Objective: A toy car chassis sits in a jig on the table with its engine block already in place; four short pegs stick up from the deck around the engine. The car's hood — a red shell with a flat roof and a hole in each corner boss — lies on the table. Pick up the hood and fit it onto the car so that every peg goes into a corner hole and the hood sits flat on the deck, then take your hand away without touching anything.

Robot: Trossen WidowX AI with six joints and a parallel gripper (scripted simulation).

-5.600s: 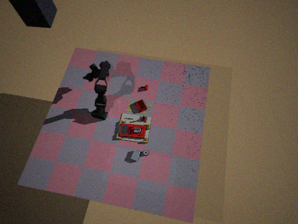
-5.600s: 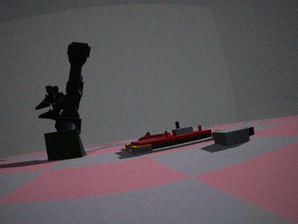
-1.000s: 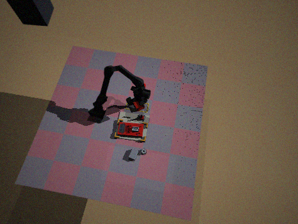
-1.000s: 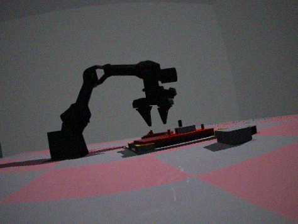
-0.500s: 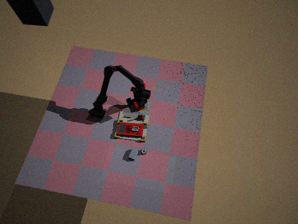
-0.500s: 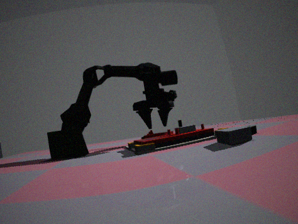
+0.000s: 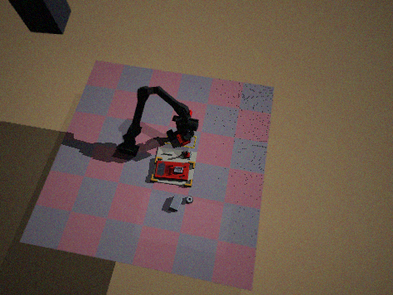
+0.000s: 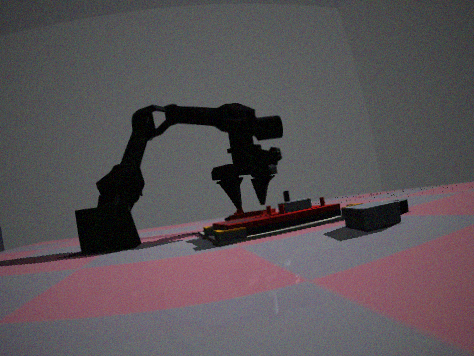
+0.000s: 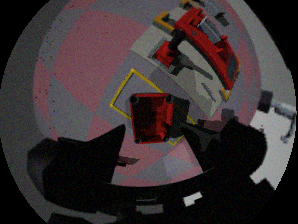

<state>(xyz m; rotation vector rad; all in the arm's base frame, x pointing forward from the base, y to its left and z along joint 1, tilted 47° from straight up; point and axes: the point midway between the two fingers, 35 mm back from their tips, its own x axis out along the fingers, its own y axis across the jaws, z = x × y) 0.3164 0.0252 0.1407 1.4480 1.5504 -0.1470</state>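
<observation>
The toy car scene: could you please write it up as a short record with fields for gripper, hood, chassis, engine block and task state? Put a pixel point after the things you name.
gripper: open, nothing held, above the hood
hood point(image 7: 183, 140) point(image 9: 150, 117): red shell, off the car, within the yellow outline's area
chassis point(image 7: 161, 170) point(image 8: 270, 220) point(image 9: 187, 25): red, in the jig point(image 7: 188, 183) point(image 9: 200, 92)
engine block point(image 7: 178, 170) point(image 8: 297, 204) point(image 9: 210, 29): on the chassis
task state: hood not fitted
</observation>
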